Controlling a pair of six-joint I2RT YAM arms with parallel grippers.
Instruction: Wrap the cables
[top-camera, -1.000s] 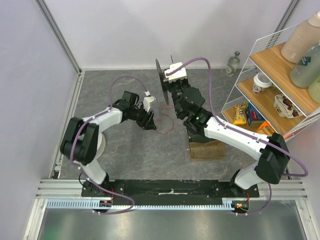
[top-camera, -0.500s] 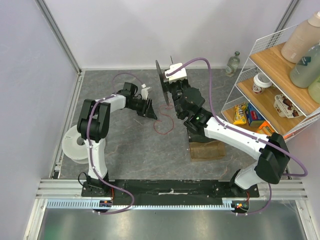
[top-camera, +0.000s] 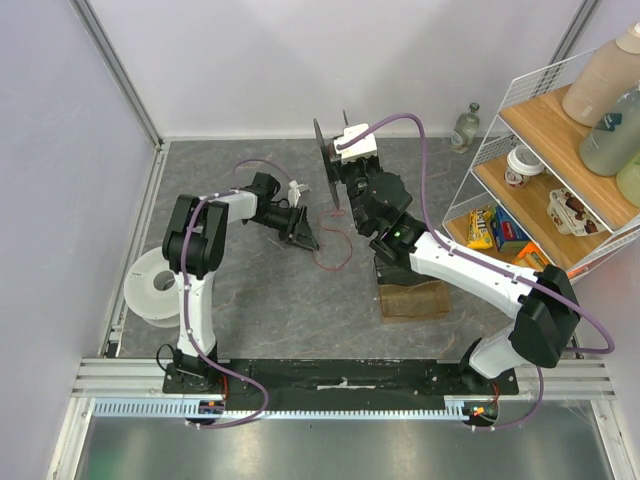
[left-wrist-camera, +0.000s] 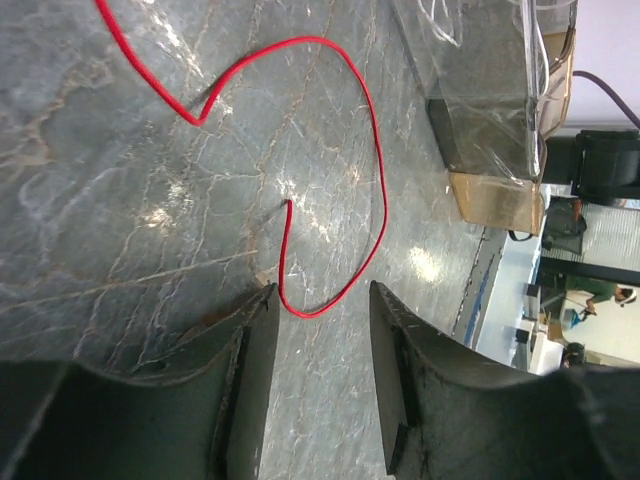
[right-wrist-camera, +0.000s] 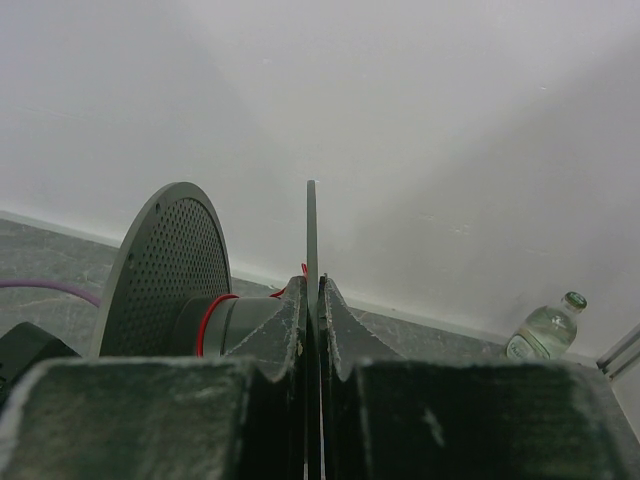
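At far left, a white reel (top-camera: 150, 285) lies on the table (top-camera: 260, 310). The left gripper (left-wrist-camera: 320, 295) is held low, jaws apart, with nothing gripped. The wire (left-wrist-camera: 372, 175) lies curled loose on the table just ahead, its free end near the fingertips. The right gripper (right-wrist-camera: 312, 295) is clamped on one flange of a black spool (right-wrist-camera: 160, 265) held on edge. Red wire is seen on its hub.

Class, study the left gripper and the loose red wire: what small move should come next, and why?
Probably lower the left gripper slightly and close it on the red wire. Its jaws stand open with the wire's bend lying between them on the table, while the right gripper, shut, holds the spool by a flange.
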